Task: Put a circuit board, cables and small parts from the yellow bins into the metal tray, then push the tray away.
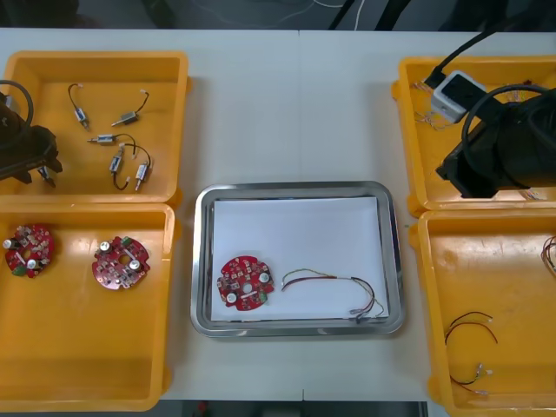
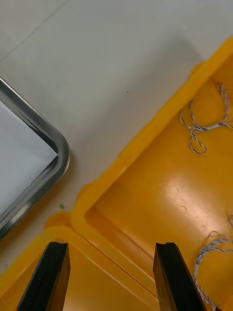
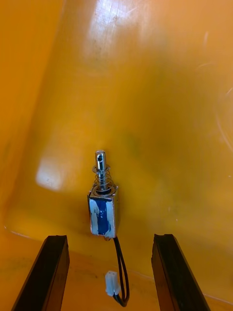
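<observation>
Between the spread fingers (image 3: 57, 272) of the left gripper (image 3: 110, 238), just ahead of their tips, a small metal part (image 3: 103, 214) lies on the floor of the far left yellow bin (image 1: 95, 57). Neither finger touches it; its spring end points away from the gripper and its wired end trails back between the fingers. Seen from the front, this gripper sits low at that bin's outer side, with five more small metal parts (image 1: 104, 139) scattered beside it, well apart from it. Two circuit boards (image 1: 121, 262) rest in the near left bin (image 1: 87, 347). On the surface (image 1: 295, 104) between the bins, the metal tray (image 1: 295, 187), white inside, holds one circuit board (image 1: 242, 282) with a thin cable (image 1: 326, 277) just beside it. The right gripper (image 2: 111, 248), its fingers likewise apart and holding nothing, hangs over the rim where the two right bins (image 2: 160, 194) meet. Twisted blue and white cables (image 2: 196, 131) lie in the bin ahead of it, and the tray's rounded corner stands nearby on the bare surface.
</observation>
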Tool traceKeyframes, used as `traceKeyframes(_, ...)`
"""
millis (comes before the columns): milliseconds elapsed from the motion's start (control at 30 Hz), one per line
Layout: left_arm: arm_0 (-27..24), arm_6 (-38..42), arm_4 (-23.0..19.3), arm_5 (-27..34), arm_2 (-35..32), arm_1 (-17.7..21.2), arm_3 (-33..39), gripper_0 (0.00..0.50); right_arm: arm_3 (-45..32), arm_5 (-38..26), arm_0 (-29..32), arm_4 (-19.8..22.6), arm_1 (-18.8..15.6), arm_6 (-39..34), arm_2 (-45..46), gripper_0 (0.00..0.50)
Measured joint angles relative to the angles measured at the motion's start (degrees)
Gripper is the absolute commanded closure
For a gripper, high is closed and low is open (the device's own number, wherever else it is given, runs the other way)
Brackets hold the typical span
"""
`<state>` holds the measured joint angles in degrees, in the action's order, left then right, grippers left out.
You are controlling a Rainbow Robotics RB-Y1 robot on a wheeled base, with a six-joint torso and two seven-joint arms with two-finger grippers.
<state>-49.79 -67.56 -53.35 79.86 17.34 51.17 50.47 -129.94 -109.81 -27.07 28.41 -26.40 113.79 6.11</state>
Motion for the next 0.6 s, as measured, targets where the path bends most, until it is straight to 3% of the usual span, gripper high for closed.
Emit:
traceKeyframes(267, -0.01, 0.00, -0.06, -3.00, 1.89, -0.21, -1.05, 0.000, 1.10, 0.00, -0.06, -1.03, -2.79, -1.64, 5.38, 0.000)
traceKeyframes(600, -0.01, 0.00, -0.15, -3.14, 2.30, -0.37, -1.67, 0.000, 8.48, 0.00, -0.55, -3.22, -5.46, -3.01, 10.80, 0.000)
